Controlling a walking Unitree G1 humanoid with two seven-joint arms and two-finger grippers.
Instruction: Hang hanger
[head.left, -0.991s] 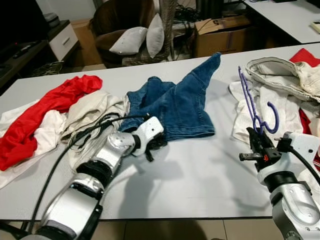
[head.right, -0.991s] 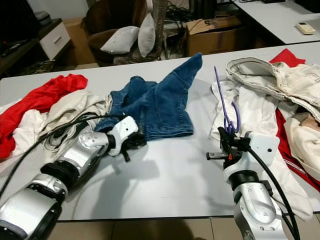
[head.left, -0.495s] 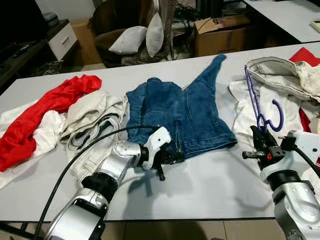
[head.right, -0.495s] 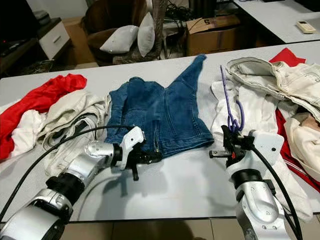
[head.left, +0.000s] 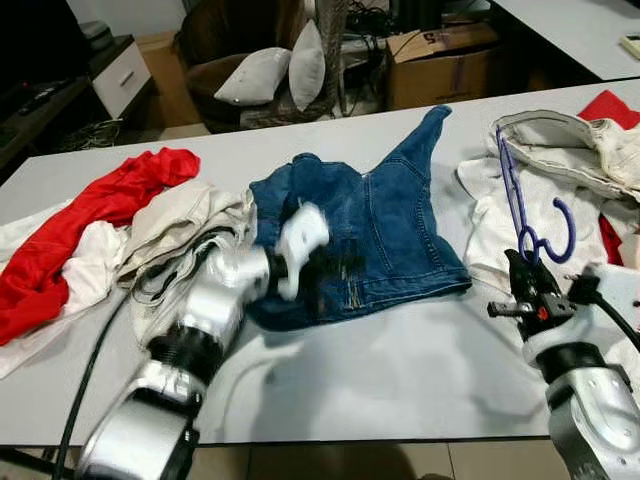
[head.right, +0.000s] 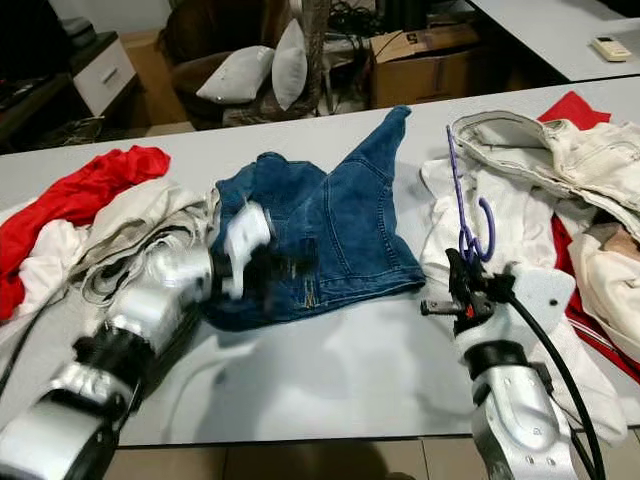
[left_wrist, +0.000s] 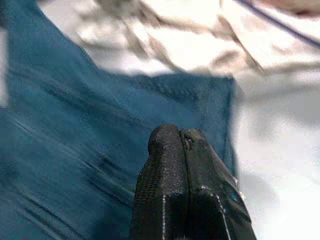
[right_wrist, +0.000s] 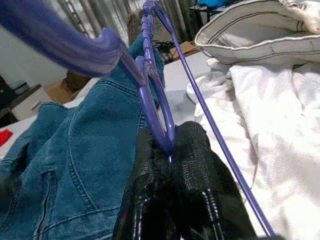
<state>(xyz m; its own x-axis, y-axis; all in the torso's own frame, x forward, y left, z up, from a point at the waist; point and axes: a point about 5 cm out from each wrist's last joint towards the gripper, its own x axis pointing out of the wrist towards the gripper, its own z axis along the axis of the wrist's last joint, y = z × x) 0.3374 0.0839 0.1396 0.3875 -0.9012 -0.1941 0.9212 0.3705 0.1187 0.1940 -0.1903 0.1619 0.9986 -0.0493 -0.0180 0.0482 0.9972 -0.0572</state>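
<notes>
- Hanger, a thin purple plastic one (head.left: 525, 205), stands upright at the near right of the white table (head.left: 400, 370), pinched at its hook end by the right gripper (right_wrist: 167, 150), whose two black fingers are clamped tight on the loop.
- Just beyond and left of centre, the left gripper (left_wrist: 182, 145) sits over the blue denim garment (head.left: 385, 225) with its fingers pressed together; whether any cloth is pinched between them cannot be told, and that arm is blurred.
- The denim's near hem lies mostly flat under the left gripper. A likely risk, as I judge it, is the cloth folding over itself so no opening is left for the hanger's arm.
- The grip on the hanger is narrow, so it could swivel or slip if its far end snags the cream-white garments (head.left: 560, 150) beside it.
- Farther left lie a red cloth (head.left: 90, 220) and pale beige clothing (head.left: 185, 220); behind the table stands a brown armchair with grey cushions (head.left: 275, 70).
</notes>
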